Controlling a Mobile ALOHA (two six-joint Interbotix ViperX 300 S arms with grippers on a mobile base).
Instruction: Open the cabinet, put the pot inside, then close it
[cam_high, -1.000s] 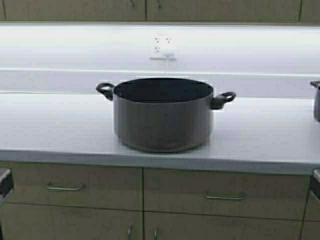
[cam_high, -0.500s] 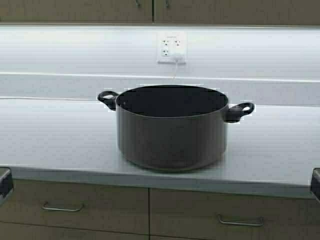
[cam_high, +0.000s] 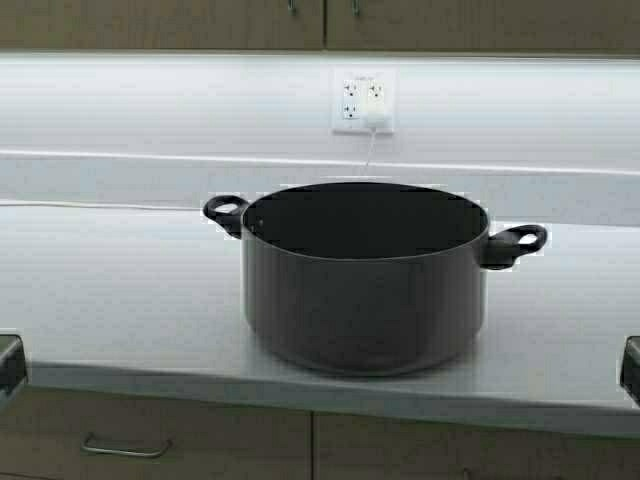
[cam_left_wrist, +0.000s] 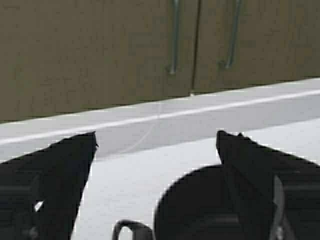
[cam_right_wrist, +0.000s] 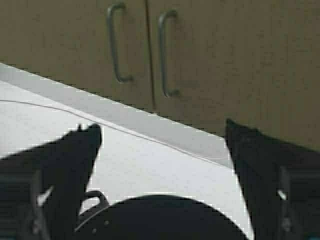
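Below shut cabinet (cam_right_wrist: 150, 55), left gripper (cam_left_wrist: 155, 145), right gripper (cam_right_wrist: 162, 135) spread wide, flanking pot (cam_high: 365, 280).

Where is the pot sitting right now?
In the high view the pot stands upright on the grey countertop, slightly right of centre, directly below the wall outlet and the closed cabinet doors.

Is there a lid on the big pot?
No, the pot on the counter has no lid, and the high view looks straight into its dark open top.
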